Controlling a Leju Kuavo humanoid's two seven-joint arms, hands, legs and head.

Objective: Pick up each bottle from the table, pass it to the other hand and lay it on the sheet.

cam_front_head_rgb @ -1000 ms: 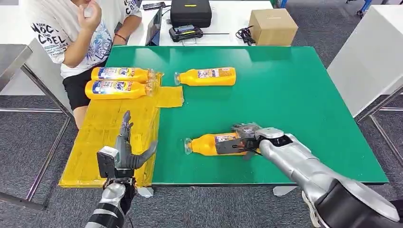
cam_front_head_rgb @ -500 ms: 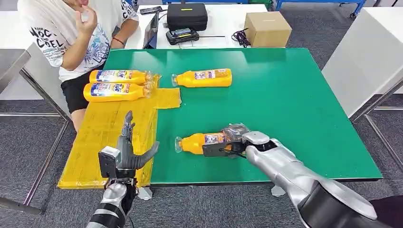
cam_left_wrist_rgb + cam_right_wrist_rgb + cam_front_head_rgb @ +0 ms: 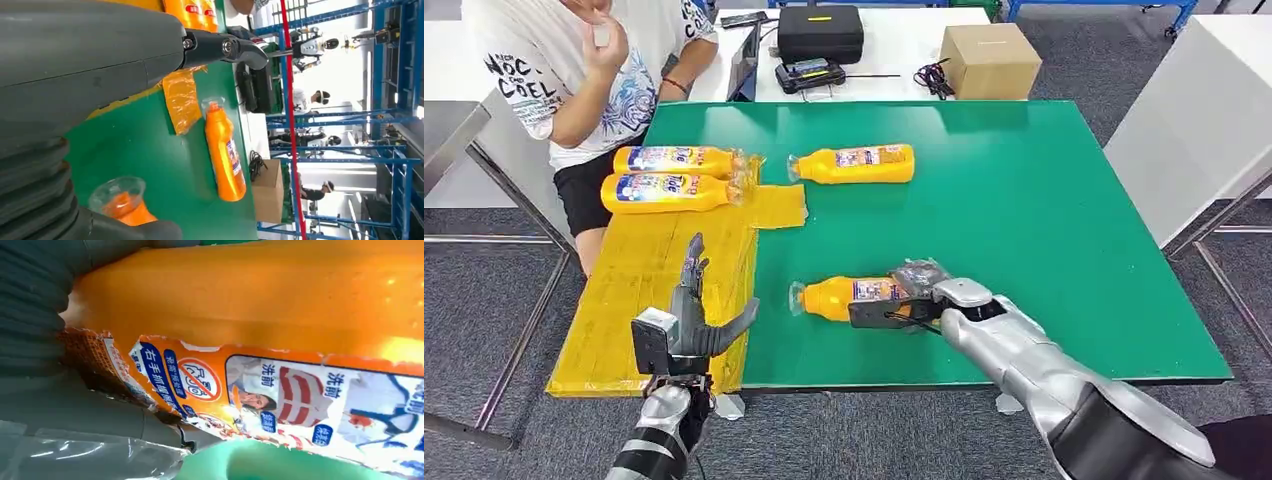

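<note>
At the far left a person point(image 3: 574, 80) sits beside the desk point(image 3: 1044, 200), one hand raised. Next comes the yellow sheet point(image 3: 654, 280), which covers the left edge of the green desk. Two orange bottles point(image 3: 674, 175) lie on its far end, side by side and touching, with their caps to the right. The left hand point(image 3: 689, 325) hovers over the near part of the sheet; its fingers point(image 3: 692, 265) are spread wide and hold nothing. To the right of the sheet, on the far part of the desk, a third bottle point(image 3: 854, 163) lies alone, its cap just beside the corner of the sheet. Nearer, the fourth bottle point(image 3: 849, 298) lies with its clear cap to the left. The right hand point(image 3: 914, 300) holds this bottle around its body, fingers closed on it. I cannot tell if it touches the desk. Behind the desk a white table carries a black case point(image 3: 822, 30) and a cardboard box point(image 3: 990, 58).
</note>
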